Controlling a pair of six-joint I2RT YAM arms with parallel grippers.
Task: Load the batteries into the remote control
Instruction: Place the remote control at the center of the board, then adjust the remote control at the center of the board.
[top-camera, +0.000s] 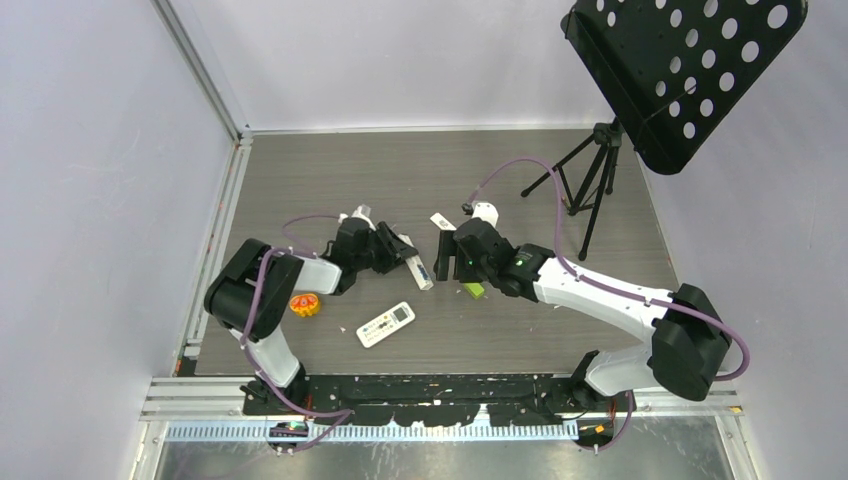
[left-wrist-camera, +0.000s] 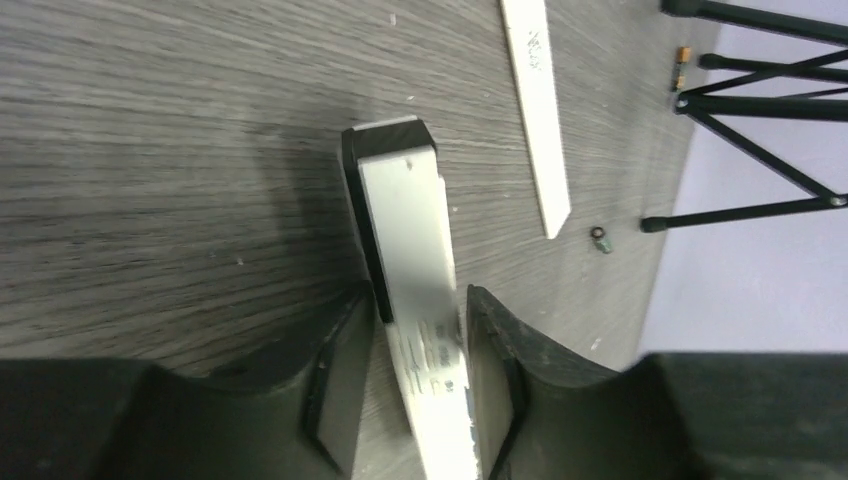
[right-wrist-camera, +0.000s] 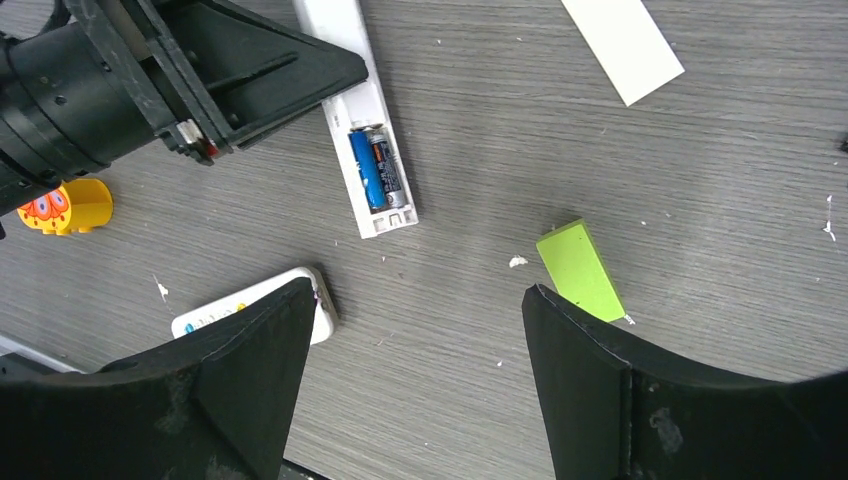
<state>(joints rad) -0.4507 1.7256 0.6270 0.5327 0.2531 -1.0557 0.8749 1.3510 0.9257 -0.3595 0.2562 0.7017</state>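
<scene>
Grey wood-grain counter (top-camera: 420, 170), lilac walls (top-camera: 100, 150) on three sides, metal rail (top-camera: 222, 220) down the left edge, black perforated music stand (top-camera: 690, 70) crowding far right. Left fingers (left-wrist-camera: 335, 390) straddle the slim white remote control (right-wrist-camera: 350, 112) mid-counter, can't tell if they pinch it; blue battery (right-wrist-camera: 365, 170) and grey battery (right-wrist-camera: 388, 170) sit in its bay. Right fingers (right-wrist-camera: 250, 340) spread wide, nothing between, above bare boards near a bright green block (right-wrist-camera: 580, 270).

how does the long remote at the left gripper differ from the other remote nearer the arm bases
The long remote lies back up, its compartment open with a blue battery and a greyish battery inside; the shorter remote lies buttons up. The long remote is slimmer; the shorter remote is wider. The long remote sits between the fingers of the left gripper; the shorter remote lies free. Both are white.
</scene>
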